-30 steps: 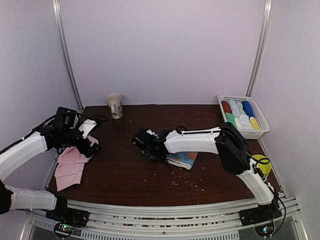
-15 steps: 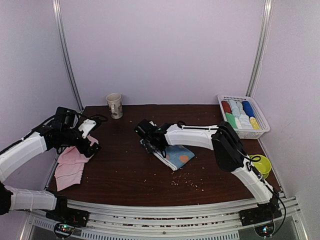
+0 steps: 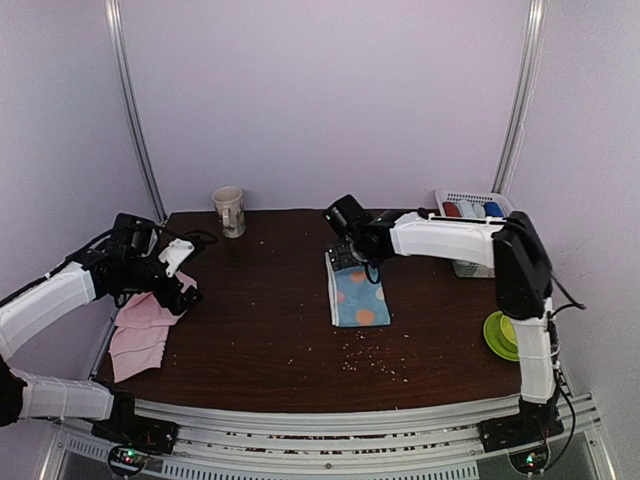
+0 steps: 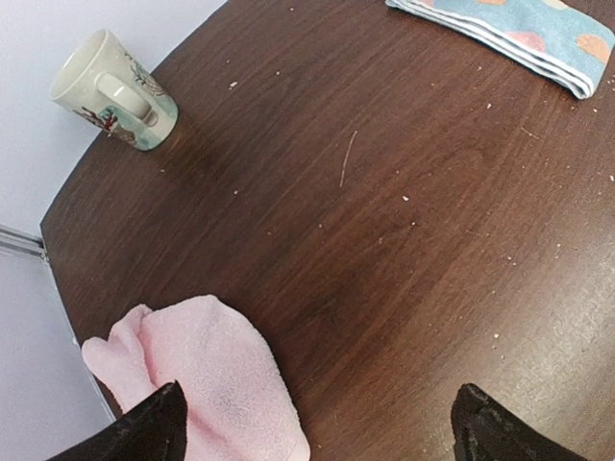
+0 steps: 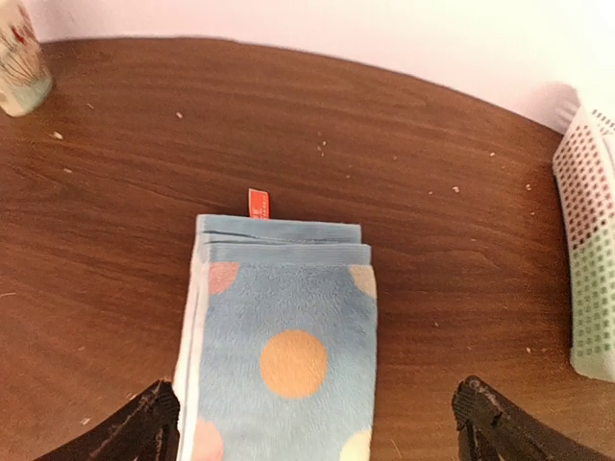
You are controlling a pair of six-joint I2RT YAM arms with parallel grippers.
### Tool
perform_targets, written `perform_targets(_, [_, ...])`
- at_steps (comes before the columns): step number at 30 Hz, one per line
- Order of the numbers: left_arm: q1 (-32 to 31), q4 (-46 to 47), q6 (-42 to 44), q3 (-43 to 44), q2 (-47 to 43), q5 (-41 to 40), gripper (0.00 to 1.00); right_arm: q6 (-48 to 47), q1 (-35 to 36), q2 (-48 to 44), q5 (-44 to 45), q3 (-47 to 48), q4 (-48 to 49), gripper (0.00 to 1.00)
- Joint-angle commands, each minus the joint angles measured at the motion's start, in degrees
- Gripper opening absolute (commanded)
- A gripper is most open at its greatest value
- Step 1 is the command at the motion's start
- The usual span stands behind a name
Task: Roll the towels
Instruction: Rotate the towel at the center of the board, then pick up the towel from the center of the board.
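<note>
1. Right hand: fingers spread, holding nothing, over the far end of the folded blue dotted towel, which lies flat mid-table.
2. Left hand: fingers spread, well above the table by the pink towels at the left edge.

Illumination is bright, even and diffuse, from above. The pale enclosure walls carry a slight lilac cast. The dark brown wooden tabletop shows a soft sheen without hard glare. Shadows are faint and soft-edged; the cream ceramic mug casts a short one. The overhead view is low in detail. The wrist views bow straight edges. The white slatted plastic basket is washed out at the frame edge.
</note>
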Motion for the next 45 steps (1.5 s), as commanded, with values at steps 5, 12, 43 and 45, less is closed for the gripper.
perform_targets(5, [-4.93, 6.51, 9.55, 7.59, 7.23, 5.69, 0.98, -1.02, -0.13, -22.84, -1.85, -27.72, 10.76, 1.00])
perform_targets(12, [-24.27, 16.12, 15.54, 13.80, 18.74, -6.53, 0.98, 4.76, -2.74, -27.40, -15.71, -42.31, 20.20, 1.00])
perform_targets(43, [-43.17, 37.31, 43.39, 21.25, 52.56, -18.19, 0.62, 5.26, -14.54, -50.29, -27.61, -60.33, 23.66, 1.00])
perform_targets(45, [-43.17, 37.21, 43.76, 21.87, 53.92, -18.82, 0.55, 5.35, -14.54, -51.10, -27.78, -60.31, 23.33, 1.00])
